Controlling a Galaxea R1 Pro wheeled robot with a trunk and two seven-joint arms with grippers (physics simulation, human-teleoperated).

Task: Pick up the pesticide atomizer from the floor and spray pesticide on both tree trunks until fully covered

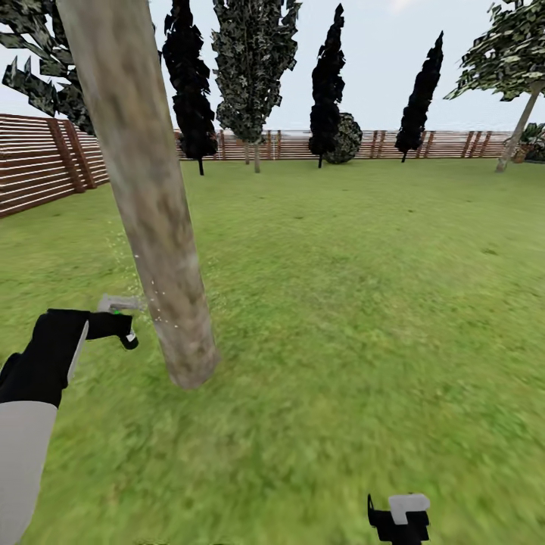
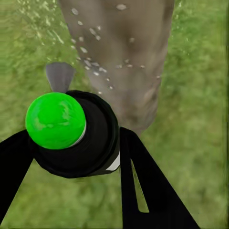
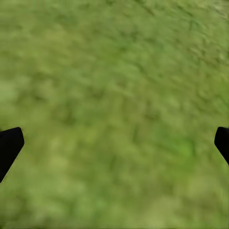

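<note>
Up close, the left gripper (image 2: 76, 157) clamps the pesticide atomizer (image 2: 78, 136), green-capped, droplets speckling the tree trunk (image 2: 119, 57) just beyond. Overhead, that trunk leans across the lawn (image 1: 363, 303); the right gripper's (image 3: 114, 143) fingers are spread wide over grass.

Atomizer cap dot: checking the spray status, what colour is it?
Bright green, clearest in the left wrist view on the pesticide atomizer.

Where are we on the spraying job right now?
Done: the atomizer is off the floor, clamped in the left pincer. In hand: it points at the near trunk, and pale droplets speckle the bark, so spraying looks under way. Left: coverage there looks partial; a second tree by the far fence seems unsprayed. The right pincer hangs open over grass.
</note>
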